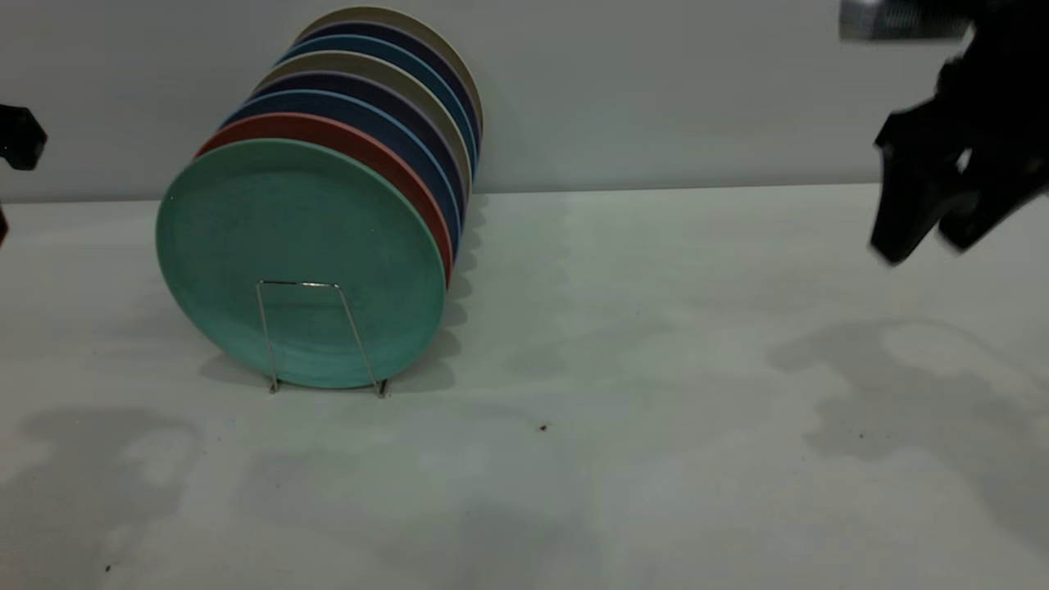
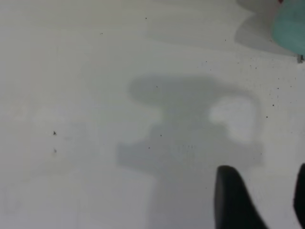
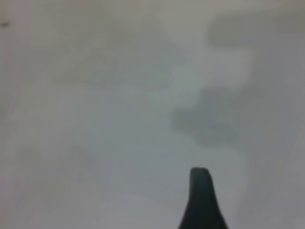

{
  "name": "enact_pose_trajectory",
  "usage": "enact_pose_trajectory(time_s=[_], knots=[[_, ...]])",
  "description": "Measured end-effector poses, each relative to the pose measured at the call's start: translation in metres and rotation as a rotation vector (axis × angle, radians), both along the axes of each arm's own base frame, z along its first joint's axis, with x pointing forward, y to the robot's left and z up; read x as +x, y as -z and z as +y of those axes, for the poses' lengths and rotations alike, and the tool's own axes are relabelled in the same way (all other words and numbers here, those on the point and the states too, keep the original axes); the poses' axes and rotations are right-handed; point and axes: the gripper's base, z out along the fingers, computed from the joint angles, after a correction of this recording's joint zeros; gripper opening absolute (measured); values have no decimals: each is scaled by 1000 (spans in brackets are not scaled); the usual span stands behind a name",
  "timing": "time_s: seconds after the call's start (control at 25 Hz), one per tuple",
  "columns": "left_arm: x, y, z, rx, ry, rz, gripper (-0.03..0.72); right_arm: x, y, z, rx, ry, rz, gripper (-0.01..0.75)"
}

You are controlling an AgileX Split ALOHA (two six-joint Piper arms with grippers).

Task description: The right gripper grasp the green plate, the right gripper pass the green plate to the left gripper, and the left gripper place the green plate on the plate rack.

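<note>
The green plate [image 1: 299,246] stands upright at the front of a row of plates in the plate rack [image 1: 299,283], behind the rack's front wire loop. An edge of it shows in the left wrist view [image 2: 290,28]. My right gripper [image 1: 922,246] hangs in the air at the far right, well away from the plates, with its fingers apart and empty; one finger [image 3: 200,200] shows in its wrist view over bare table. My left gripper [image 2: 264,193] is open and empty above the table left of the rack; only a black part [image 1: 20,139] shows at the exterior view's left edge.
Behind the green plate stand a salmon-red plate [image 1: 344,135], several dark blue plates [image 1: 369,111] and beige ones, all leaning in the same rack. The white table [image 1: 656,369] runs to a pale back wall. Small dark specks lie on the table.
</note>
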Motion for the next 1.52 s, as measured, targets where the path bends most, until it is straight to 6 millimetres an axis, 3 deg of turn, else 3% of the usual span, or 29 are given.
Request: enact_pose_trajectory(time_s=[0.16,0.24,0.48,0.72,0.92,1.28,1.52], knots=[[-4,-4,2,13,-3,16,550,-20,-42,9,-61,-5,-60,573],[-9,-13,3,31,12,4,585,-33,-60,13,-74,-12,-56,573],[-46,-66,9,57,35,-99,569,-77,-101,20,-103,-45,-3,573],[-94,-98,10,25,66,-96,564,-141,-131,27,-76,-83,-34,573],[-139,-106,5,-72,133,-182,564,-199,-136,19,-47,-124,-75,573],[-238,-85,7,-144,183,-250,563,-297,-120,-24,40,-128,-235,573],[-278,-83,9,-137,238,-358,563,-333,-91,-41,88,-164,-412,573]])
